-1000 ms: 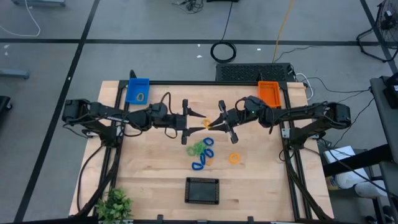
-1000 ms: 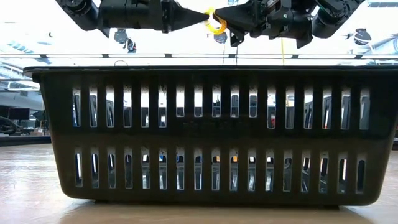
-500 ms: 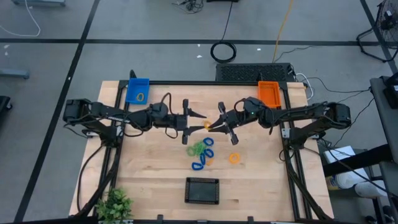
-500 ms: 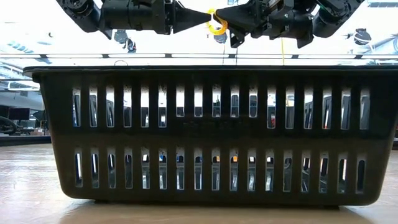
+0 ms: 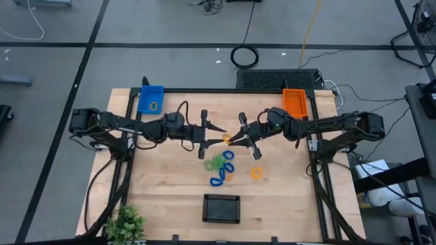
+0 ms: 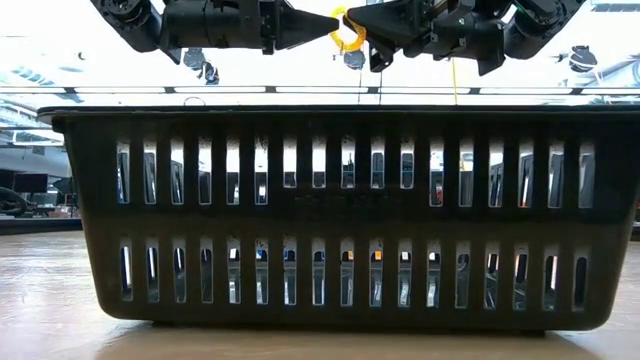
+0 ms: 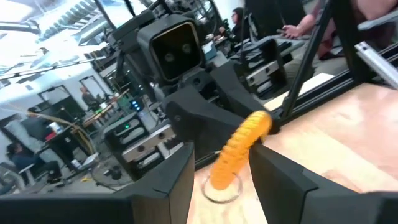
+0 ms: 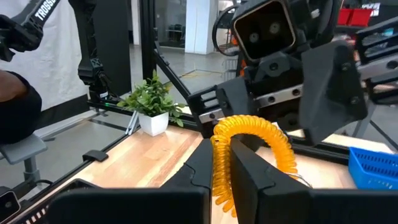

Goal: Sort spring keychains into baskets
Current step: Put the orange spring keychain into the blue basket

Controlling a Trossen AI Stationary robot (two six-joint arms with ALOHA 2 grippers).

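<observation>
An orange-yellow spring keychain (image 5: 227,137) hangs in the air over the table's middle, between my two grippers, which point level at each other. My right gripper (image 5: 234,138) is shut on it. My left gripper (image 7: 221,150) stands open, one finger on either side of the coil (image 7: 239,149); whether they touch it I cannot tell. Below, a pile of blue and green keychains (image 5: 221,165) and two orange loops (image 5: 256,173) lie on the wood. The blue basket (image 5: 150,99) at the far left holds a yellow keychain. The orange basket (image 5: 296,102) sits at the far right, the black basket (image 5: 222,208) near the front. My right gripper pinches one stretch of the coil (image 8: 219,163) between its two fingers. The fingers lie level and come from the table's right. The rest of the loop (image 8: 273,140) arches past the fingertips toward the left gripper, lifted clear of the table.
A small green plant (image 5: 126,223) stands at the near left corner. In the low view the black basket's slotted wall (image 6: 340,215) fills the foreground, with both grippers high above it. Bare wood lies to the left and right of the keychain pile.
My left gripper's fingers have drawn somewhat closer together on either side of the keychain. Both arms have stayed in place, and the keychain stays in my right gripper, clear of the table.
</observation>
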